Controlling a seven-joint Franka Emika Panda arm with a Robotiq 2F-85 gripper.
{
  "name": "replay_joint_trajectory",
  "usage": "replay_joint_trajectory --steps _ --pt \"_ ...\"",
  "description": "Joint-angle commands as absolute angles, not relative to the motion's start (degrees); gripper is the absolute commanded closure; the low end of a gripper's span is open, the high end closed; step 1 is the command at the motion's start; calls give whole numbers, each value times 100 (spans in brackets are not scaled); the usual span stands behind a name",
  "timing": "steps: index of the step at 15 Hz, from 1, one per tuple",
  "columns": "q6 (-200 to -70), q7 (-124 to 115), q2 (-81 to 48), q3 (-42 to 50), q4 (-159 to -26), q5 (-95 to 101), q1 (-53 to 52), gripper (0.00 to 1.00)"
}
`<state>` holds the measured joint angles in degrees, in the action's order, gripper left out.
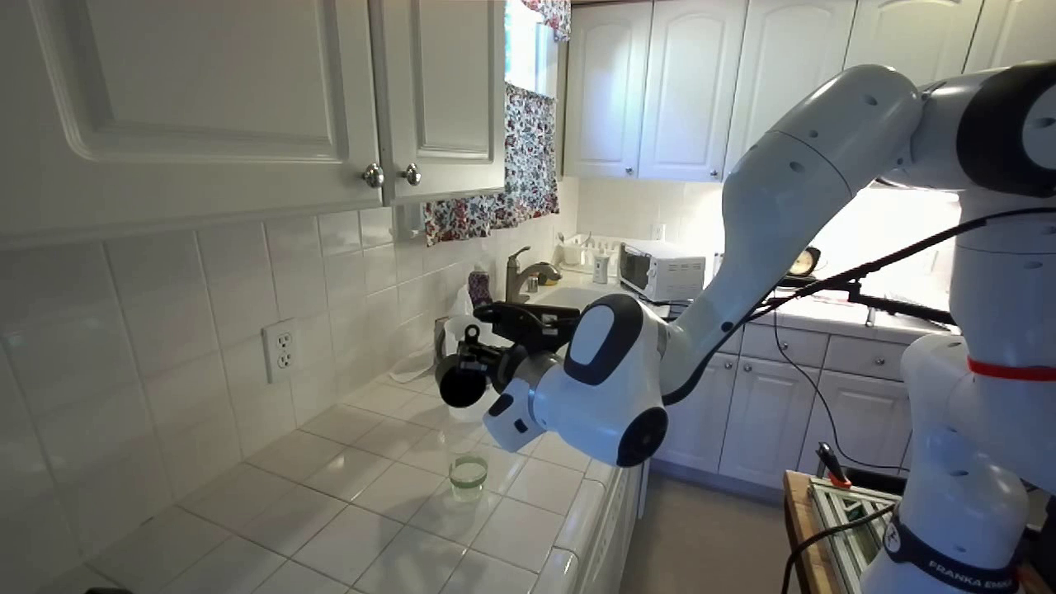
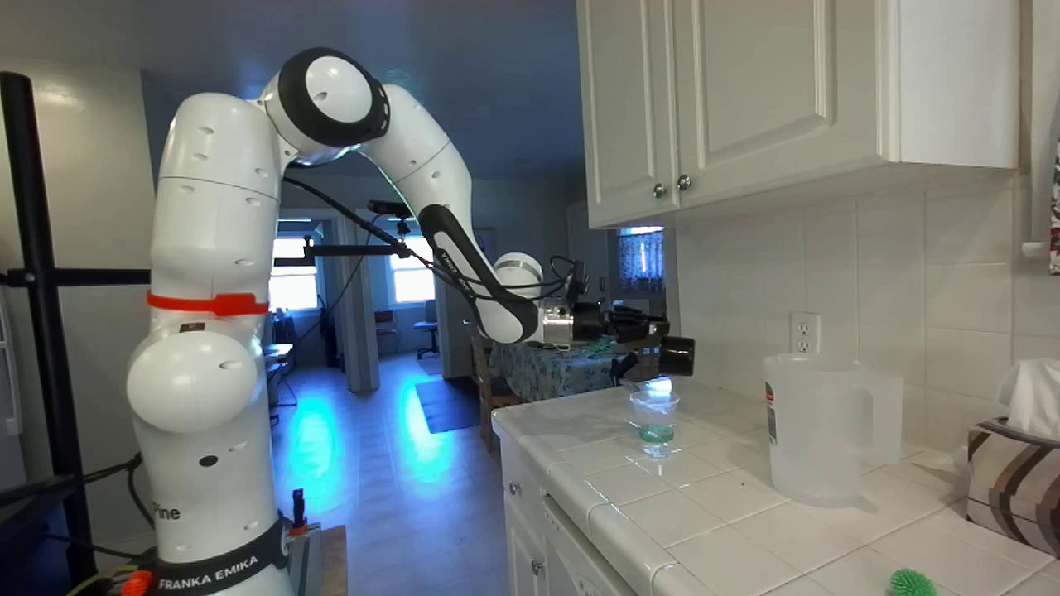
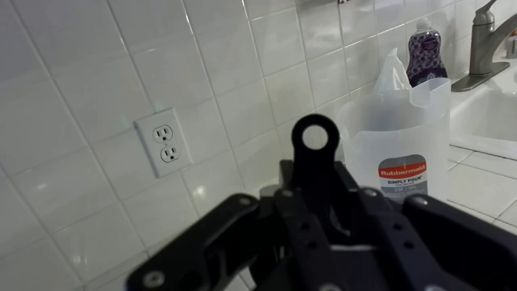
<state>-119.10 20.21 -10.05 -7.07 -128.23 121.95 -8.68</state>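
My counter from three lenses, two outside and one on my wrist.
In an exterior view the lens looks slightly down along the counter [image 1: 322, 495] toward the sink [image 1: 575, 295], tiled wall [image 1: 181, 371] at left, my arm [image 1: 792, 177] filling the right. In an exterior view facing bright windows [image 2: 414, 283], roughly the reverse direction, that wall stands at right, my arm at left. Both share my arm, counter and outlet [image 1: 281, 351]. My wrist view looks, tilted and very close, over my gripper [image 3: 316, 173] at lower centre; outlet and sink show there too.
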Motion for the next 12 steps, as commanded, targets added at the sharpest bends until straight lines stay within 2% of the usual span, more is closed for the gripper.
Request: replay_joint_trajectory --steps 1,12 --pt "-12352 2133 -850 -678 -12805 12089 -745 94" --pt "-13794 1941 -425 -442 -12769 11732 -386 94"
